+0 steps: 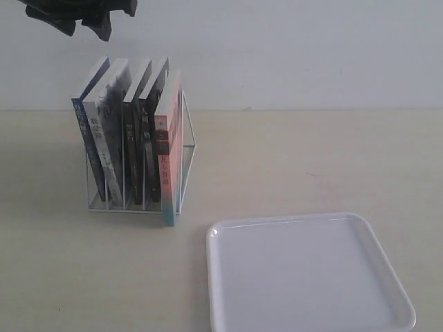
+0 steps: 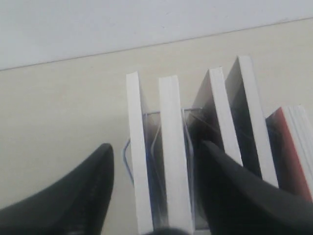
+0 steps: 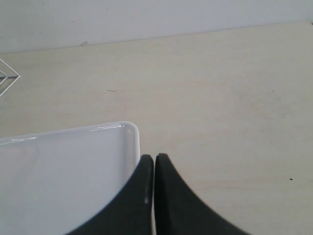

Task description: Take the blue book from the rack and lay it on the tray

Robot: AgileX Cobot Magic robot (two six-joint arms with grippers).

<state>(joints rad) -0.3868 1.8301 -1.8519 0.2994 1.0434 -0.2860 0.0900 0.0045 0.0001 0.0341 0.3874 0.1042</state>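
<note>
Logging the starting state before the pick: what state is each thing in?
blue book: standing in the rack, leftmost in the exterior view.
rack: upright, holding five books.
tray: lying flat, nothing on it.
left gripper: open, above the books.
right gripper: shut, by the tray's corner.

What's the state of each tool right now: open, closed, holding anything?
Left tool: open, holding nothing.
Right tool: closed, holding nothing.
</note>
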